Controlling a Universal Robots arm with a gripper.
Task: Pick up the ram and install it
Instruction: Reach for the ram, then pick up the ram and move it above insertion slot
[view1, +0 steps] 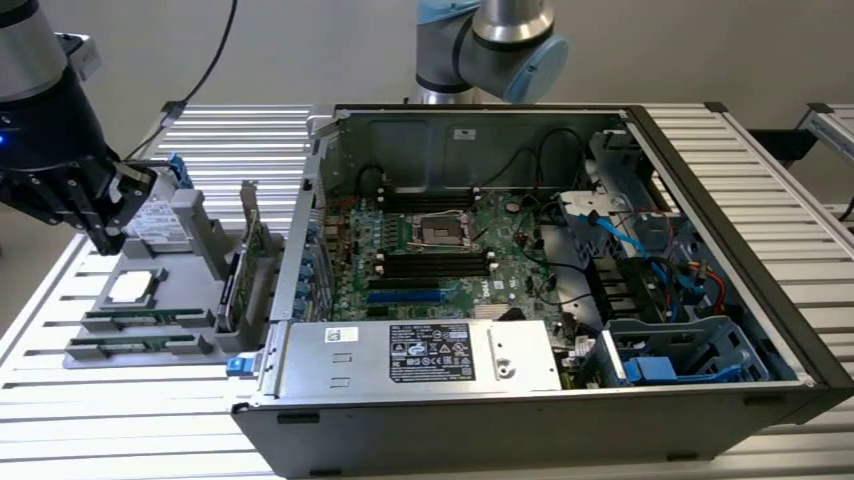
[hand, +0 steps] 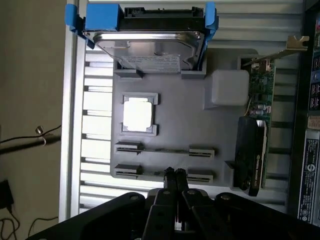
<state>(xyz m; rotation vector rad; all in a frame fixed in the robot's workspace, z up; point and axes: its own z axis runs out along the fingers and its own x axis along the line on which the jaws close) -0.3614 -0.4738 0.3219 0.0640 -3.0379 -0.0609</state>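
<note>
Slatted aluminium table (view1: 80, 400), plain pale wall behind. An open computer case (view1: 721, 395) takes up most of the table. Its motherboard (view1: 454, 250) is exposed, with long black memory slots (view1: 434, 263) beside the processor socket and a silver power supply (view1: 420, 352) along the case's near wall.

A grey parts fixture (view1: 180, 290) (hand: 190, 125) sits by the table's edge at the exterior view's left, just beside the case.
- Hard drive (hand: 147, 47) in a blue caddy stands at one end of the fixture.
- Processor chip (view1: 134, 288) (hand: 137, 114) lies in a square pocket.
- Expansion card (view1: 244, 260) (hand: 260, 95) stands upright along the fixture's case-side edge.
- One ram stick (view1: 147, 320) (hand: 165, 149) sits on edge in end brackets, next to the processor pocket.
- Second ram stick (view1: 140, 345) (hand: 150, 175) sits parallel in its own brackets, at the fixture edge nearest the exterior camera.

Gripper (view1: 104, 235) (hand: 175, 174) hangs above the fixture, clear of both sticks. Jaws are closed, the two black fingers (hand: 170, 176) pressed together with nothing between them. In the wrist view the tips line up over the middle of the second ram stick.
</note>
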